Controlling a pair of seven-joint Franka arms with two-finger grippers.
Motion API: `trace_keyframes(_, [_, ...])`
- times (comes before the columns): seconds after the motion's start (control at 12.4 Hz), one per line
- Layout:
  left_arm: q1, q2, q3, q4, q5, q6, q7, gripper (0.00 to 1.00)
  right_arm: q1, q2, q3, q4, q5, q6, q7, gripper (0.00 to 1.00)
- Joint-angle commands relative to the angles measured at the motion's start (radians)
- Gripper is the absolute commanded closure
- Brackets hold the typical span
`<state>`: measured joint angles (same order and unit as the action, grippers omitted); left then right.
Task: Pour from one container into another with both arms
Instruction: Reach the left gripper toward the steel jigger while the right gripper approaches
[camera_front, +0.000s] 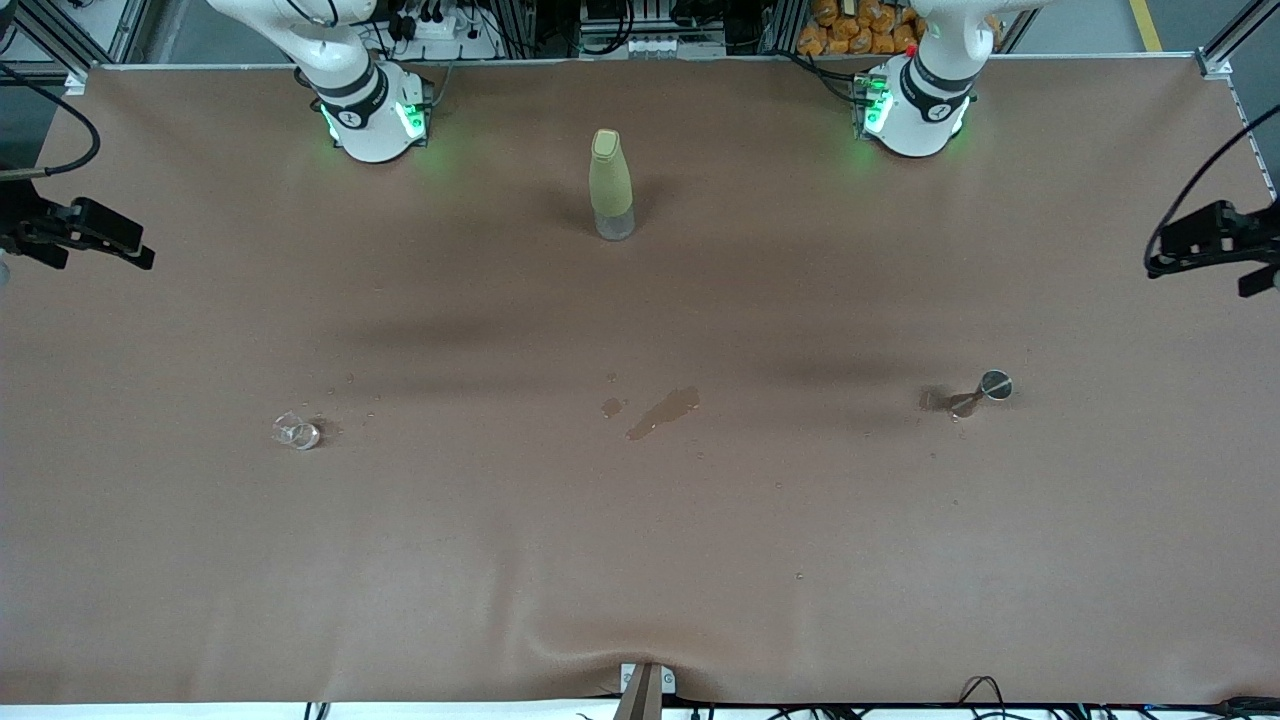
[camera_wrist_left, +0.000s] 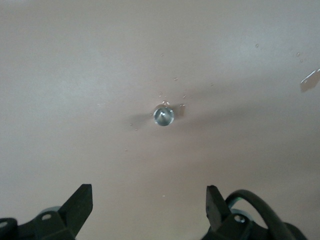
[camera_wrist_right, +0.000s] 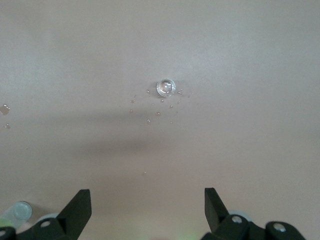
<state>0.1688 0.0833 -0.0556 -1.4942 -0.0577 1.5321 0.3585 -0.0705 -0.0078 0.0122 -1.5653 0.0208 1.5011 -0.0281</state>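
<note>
In the front view the two arm bases show along the top edge, the right arm (camera_front: 365, 105) rising out of frame, its pincer showing again at the left edge; there the right pincer (camera_wrist_right: 147, 210) hangs high over the table (camera_front: 640, 560) with its fingers (camera_wrist_right: 77, 210) spread wide and nothing between them, directly above the glass cup (camera_wrist_right: 166, 87); in the front view that cup (camera_front: 296, 432) sits toward the right arm's end of the table, droplets scattered round it; mid-table, a wet spill (camera_front: 662, 412) lies nearer the front camera than the yellow-green bottle (camera_front: 611, 185); toward the left arm's end stands the metal cup (camera_front: 994, 385), its stem hard to make out, perhaps tilted; the left arm (camera_front: 920, 105) likewise leaves the frame; its left pincer (camera_wrist_left: 150, 207) hangs wide open and empty above the metal cup (camera_wrist_left: 164, 116), seen from overhead as a shiny round rim.
</note>
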Motion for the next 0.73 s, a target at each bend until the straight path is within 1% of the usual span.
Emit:
trace_keyframes(0.0, [0.052,0.055,-0.004,0.019,-0.017,0.035,0.153,0.00,0.014,-0.008,-0.009,-0.005,-0.018,0.008,0.005,0.00])
trace_keyframes(0.16, [0.081,0.091,-0.004,0.017,-0.022,0.071,0.255,0.00,0.014,-0.006,-0.011,-0.005,-0.018,0.008,0.004,0.00])
trace_keyframes(0.24, [0.099,0.107,-0.004,0.017,-0.055,0.091,0.311,0.00,0.012,-0.006,-0.012,-0.007,-0.018,0.008,-0.003,0.00])
trace_keyframes(0.4, [0.153,0.145,-0.004,0.017,-0.176,0.103,0.419,0.00,0.011,-0.008,-0.012,-0.007,-0.018,0.008,-0.064,0.00])
trace_keyframes(0.57, [0.214,0.185,-0.004,0.014,-0.311,0.103,0.477,0.00,0.000,-0.008,-0.015,-0.012,-0.018,0.007,-0.160,0.00])
trace_keyframes(0.65, [0.245,0.199,-0.004,0.011,-0.350,0.092,0.506,0.00,-0.009,-0.008,-0.017,-0.013,-0.018,0.005,-0.230,0.00])
